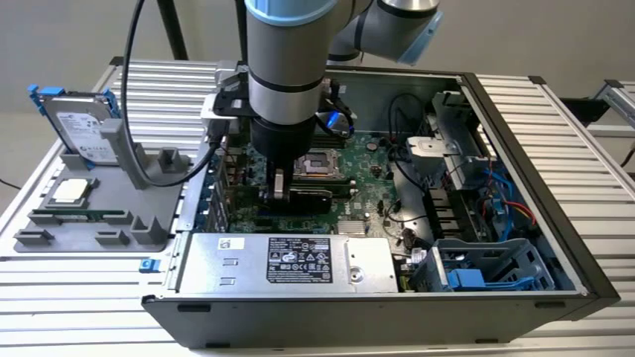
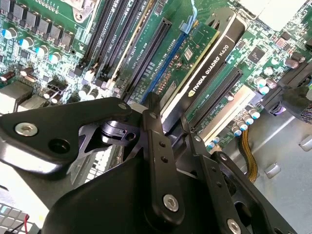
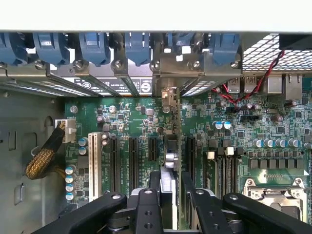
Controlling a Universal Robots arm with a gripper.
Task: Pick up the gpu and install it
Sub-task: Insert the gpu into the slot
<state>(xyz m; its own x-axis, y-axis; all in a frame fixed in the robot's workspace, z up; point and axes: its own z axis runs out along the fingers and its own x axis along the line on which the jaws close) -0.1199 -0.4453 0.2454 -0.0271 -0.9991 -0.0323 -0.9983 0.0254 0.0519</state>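
While the open computer case (image 1: pixel 555 186) lies on the table, the gripper (image 3: pixel 171 195) reaches down over its green board (image 2: pixel 44 29), fingers (image 2: pixel 156 146) clamped on the gpu (image 2: pixel 204 58), which stands upright between them in a slot.

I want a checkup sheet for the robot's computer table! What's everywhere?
Surface: ribbed metal table, with an open computer case on it.
Job's things: gpu standing on edge on the motherboard, by the slots.
Clutter: grey parts holder with a hard drive.
Grippers: gripper down inside the case, shut on the gpu.
Cables: black cable along the arm; red and blue wires in the case.
Surroundings: dark poles behind the table, a metal frame off to the right.
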